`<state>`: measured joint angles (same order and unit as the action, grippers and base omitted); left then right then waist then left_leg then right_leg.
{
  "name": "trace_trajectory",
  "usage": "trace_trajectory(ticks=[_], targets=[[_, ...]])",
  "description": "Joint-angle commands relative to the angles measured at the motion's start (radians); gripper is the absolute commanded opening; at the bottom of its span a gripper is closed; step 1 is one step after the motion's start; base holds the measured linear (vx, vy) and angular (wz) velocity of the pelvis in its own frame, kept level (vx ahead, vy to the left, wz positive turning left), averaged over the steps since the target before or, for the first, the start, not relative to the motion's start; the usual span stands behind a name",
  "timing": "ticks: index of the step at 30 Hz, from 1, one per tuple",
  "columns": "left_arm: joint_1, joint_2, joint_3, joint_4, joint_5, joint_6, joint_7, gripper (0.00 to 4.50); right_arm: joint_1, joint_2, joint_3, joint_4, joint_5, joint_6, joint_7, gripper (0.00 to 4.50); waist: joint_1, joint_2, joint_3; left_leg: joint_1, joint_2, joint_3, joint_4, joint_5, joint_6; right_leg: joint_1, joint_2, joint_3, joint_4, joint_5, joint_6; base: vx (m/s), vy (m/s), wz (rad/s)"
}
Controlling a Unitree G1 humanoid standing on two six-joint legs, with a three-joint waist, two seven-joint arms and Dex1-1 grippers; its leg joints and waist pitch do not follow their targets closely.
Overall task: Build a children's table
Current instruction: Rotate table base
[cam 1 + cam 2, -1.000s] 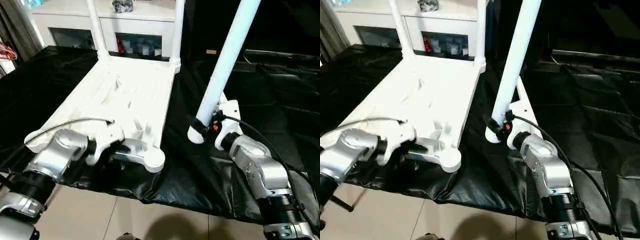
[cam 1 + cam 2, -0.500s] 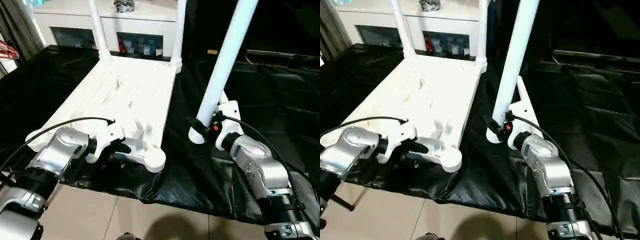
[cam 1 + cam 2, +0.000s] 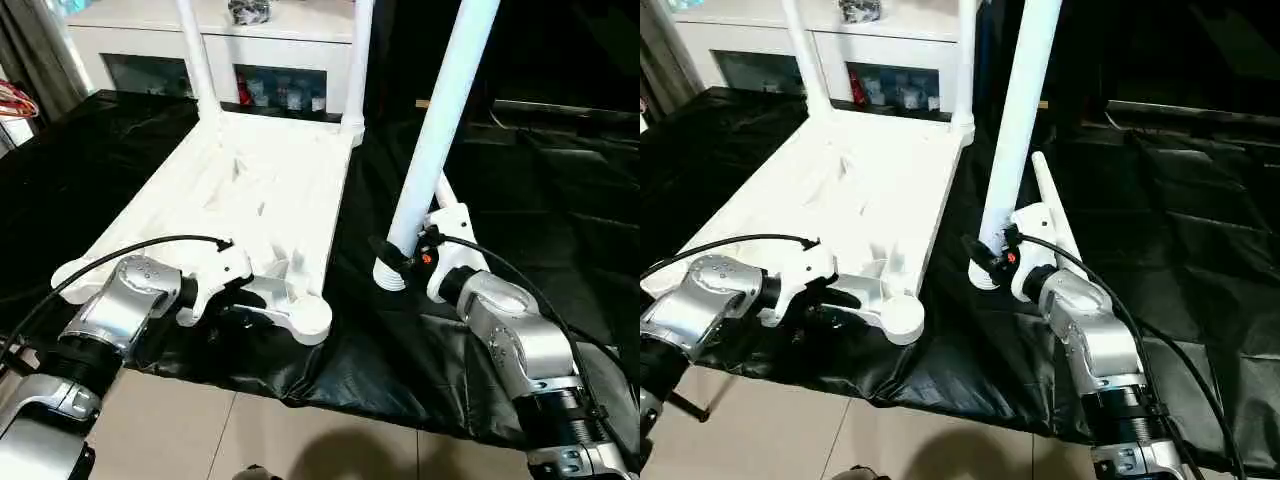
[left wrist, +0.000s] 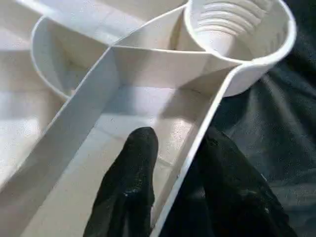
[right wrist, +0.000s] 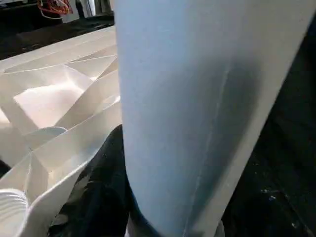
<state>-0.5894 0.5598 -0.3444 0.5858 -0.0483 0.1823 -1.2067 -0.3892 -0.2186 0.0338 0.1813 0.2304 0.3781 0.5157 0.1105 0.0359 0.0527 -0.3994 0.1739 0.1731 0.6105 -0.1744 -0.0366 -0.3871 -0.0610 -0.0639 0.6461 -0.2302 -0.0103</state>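
The children's table top (image 3: 270, 190) lies upside down on black cloth, with two legs (image 3: 195, 60) (image 3: 358, 60) standing in its far corner sockets. Its near right socket (image 4: 237, 29) is empty. My left gripper (image 3: 235, 300) is open and straddles the near rim beside that socket: one finger (image 4: 133, 168) is inside the rim, the other outside. My right gripper (image 3: 402, 258) is shut on a third leg (image 3: 440, 120), near its ribbed lower end. That leg stands almost upright, its end just right of the table top. A black finger (image 5: 106, 197) shows beside this leg (image 5: 197, 98).
Another loose white leg (image 3: 1055, 205) lies on the black cloth (image 3: 560, 200) behind my right gripper. A white cabinet (image 3: 270, 30) with shelf openings stands behind the table top. The cloth ends at the near edge, and tiled floor (image 3: 300, 440) lies below it. A black cable (image 3: 130, 250) loops over my left forearm.
The left gripper's fingers have drawn closer together around the near rim. The leg in my right gripper has tipped slightly more upright.
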Motion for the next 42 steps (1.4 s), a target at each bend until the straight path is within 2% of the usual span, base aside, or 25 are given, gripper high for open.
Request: trace_trajectory(ticks=[1,3,4,8,9,11,12,13,14,20,21,22,24,27,28,37,39,41,42], targets=[[-0.002,-0.014,0.035,-0.037,-0.028,0.043,0.029,1.18,-0.012,-0.008,0.008,-0.014,0.009,-0.001,0.02,1.89,0.001,-0.004,-0.073,0.029,0.061,-0.022,-0.074,-0.129,0.001,0.043,-0.099,0.055,-0.065,0.017,-0.23,0.0,0.0,0.0],[-0.001,-0.036,0.041,-0.057,-0.038,0.072,0.043,0.97,-0.012,-0.007,0.011,-0.018,0.012,0.004,0.026,1.89,-0.001,-0.006,-0.073,0.027,0.061,-0.022,-0.073,-0.121,0.008,0.044,-0.1,0.055,-0.065,0.025,-0.237,0.0,0.0,0.0],[0.001,-0.045,0.041,-0.065,-0.041,0.081,0.048,0.97,-0.013,-0.007,0.011,-0.018,0.013,0.005,0.027,1.89,-0.002,-0.011,-0.072,0.026,0.06,-0.02,-0.072,-0.116,0.012,0.045,-0.099,0.055,-0.065,0.03,-0.239,0.0,0.0,0.0],[0.005,-0.108,0.027,-0.094,-0.03,0.116,0.101,0.78,-0.023,-0.005,0.014,-0.014,0.011,0.006,0.035,1.89,-0.002,-0.009,-0.072,0.026,0.06,-0.02,-0.069,-0.105,0.027,0.045,-0.099,0.055,-0.068,0.021,-0.238,0.0,0.0,0.0],[0.004,-0.125,0.022,-0.097,-0.025,0.12,0.115,0.74,-0.026,-0.006,0.012,-0.014,0.013,0.007,0.036,1.89,-0.001,-0.012,-0.072,0.026,0.06,-0.02,-0.07,-0.104,0.029,0.045,-0.098,0.055,-0.069,0.018,-0.237,0.0,0.0,0.0],[0.002,-0.166,0.015,-0.095,-0.01,0.124,0.161,0.72,-0.03,-0.007,0.011,-0.014,0.014,0.009,0.04,1.89,0.001,-0.01,-0.072,0.027,0.061,-0.02,-0.068,-0.104,0.03,0.045,-0.097,0.055,-0.069,0.017,-0.237,0.0,0.0,0.0],[0.0,-0.215,0.002,-0.09,0.005,0.108,0.203,0.71,-0.031,-0.008,0.011,-0.014,0.016,0.01,0.046,1.89,0.004,-0.01,-0.073,0.026,0.061,-0.02,-0.068,-0.102,0.032,0.046,-0.098,0.056,-0.07,0.02,-0.236,0.0,0.0,0.0],[0.0,-0.223,0.001,-0.091,0.006,0.11,0.209,0.69,-0.03,-0.008,0.011,-0.015,0.017,0.01,0.048,1.89,0.003,-0.013,-0.071,0.025,0.06,-0.019,-0.068,-0.103,0.035,0.046,-0.098,0.056,-0.072,0.02,-0.236,0.0,0.0,0.0],[0.001,-0.237,-0.003,-0.092,0.009,0.108,0.22,0.67,-0.029,-0.008,0.011,-0.016,0.017,0.011,0.049,1.89,0.008,-0.01,-0.073,0.027,0.061,-0.02,-0.067,-0.104,0.035,0.046,-0.099,0.056,-0.072,0.015,-0.233,0.0,0.0,0.0],[-0.002,-0.29,-0.018,-0.094,0.028,0.089,0.264,0.62,-0.012,-0.008,0.017,-0.033,0.017,0.017,0.052,1.89,0.014,-0.008,-0.073,0.026,0.061,-0.022,-0.068,-0.114,0.031,0.046,-0.098,0.056,-0.074,0.008,-0.22,0.0,0.0,0.0],[-0.002,-0.301,-0.025,-0.1,0.032,0.083,0.265,0.97,-0.007,-0.008,0.018,-0.038,0.016,0.018,0.052,1.89,0.016,-0.005,-0.073,0.027,0.062,-0.023,-0.068,-0.117,0.029,0.044,-0.098,0.056,-0.075,0.004,-0.218,0.0,0.0,0.0],[0.0,-0.304,-0.026,-0.103,0.034,0.077,0.261,0.97,-0.006,-0.008,0.018,-0.04,0.016,0.018,0.052,1.89,0.016,-0.005,-0.073,0.028,0.062,-0.023,-0.068,-0.118,0.028,0.044,-0.097,0.056,-0.074,0.006,-0.217,0.0,0.0,0.0],[-0.001,-0.301,-0.035,-0.108,0.046,0.068,0.248,1.32,-0.003,-0.009,0.017,-0.042,0.014,0.019,0.053,1.89,0.019,-0.005,-0.074,0.026,0.063,-0.024,-0.07,-0.12,0.026,0.045,-0.098,0.055,-0.074,0.014,-0.217,0.0,0.0,0.0],[-0.004,-0.294,-0.037,-0.103,0.052,0.061,0.247,1.47,-0.001,-0.01,0.017,-0.044,0.014,0.02,0.052,1.89,0.024,-0.003,-0.075,0.026,0.062,-0.025,-0.068,-0.113,0.024,0.045,-0.098,0.055,-0.071,0.032,-0.217,0.0,0.0,0.0],[-0.006,-0.287,-0.033,-0.1,0.053,0.054,0.243,1.68,-0.001,-0.01,0.016,-0.045,0.014,0.02,0.051,1.89,0.023,-0.003,-0.076,0.026,0.062,-0.025,-0.069,-0.113,0.024,0.045,-0.097,0.055,-0.071,0.035,-0.216,0.0,0.0,0.0],[-0.005,-0.25,-0.029,-0.092,0.049,0.036,0.185,1.75,0.001,-0.013,0.017,-0.048,0.012,0.024,0.055,1.89,0.021,-0.003,-0.074,0.028,0.062,-0.025,-0.072,-0.133,0.012,0.043,-0.097,0.055,-0.073,0.01,-0.212,0.0,0.0,0.0],[-0.015,-0.244,-0.018,-0.074,0.043,0.018,0.177,1.39,-0.001,-0.015,0.019,-0.045,0.01,0.023,0.058,1.89,0.02,-0.002,-0.074,0.028,0.062,-0.024,-0.072,-0.133,0.011,0.043,-0.096,0.055,-0.073,0.017,-0.212,0.0,0.0,0.0],[-0.021,-0.245,-0.011,-0.065,0.039,0.011,0.178,1.4,-0.002,-0.016,0.018,-0.043,0.01,0.022,0.058,1.89,0.021,-0.003,-0.074,0.029,0.062,-0.024,-0.072,-0.135,0.009,0.043,-0.097,0.055,-0.073,0.021,-0.214,0.0,0.0,0.0],[-0.027,-0.245,-0.007,-0.055,0.039,0.0,0.181,1.26,-0.002,-0.016,0.019,-0.043,0.01,0.023,0.059,1.89,0.021,-0.004,-0.074,0.028,0.061,-0.024,-0.071,-0.134,0.011,0.044,-0.098,0.056,-0.073,0.024,-0.216,0.0,0.0,0.0]])
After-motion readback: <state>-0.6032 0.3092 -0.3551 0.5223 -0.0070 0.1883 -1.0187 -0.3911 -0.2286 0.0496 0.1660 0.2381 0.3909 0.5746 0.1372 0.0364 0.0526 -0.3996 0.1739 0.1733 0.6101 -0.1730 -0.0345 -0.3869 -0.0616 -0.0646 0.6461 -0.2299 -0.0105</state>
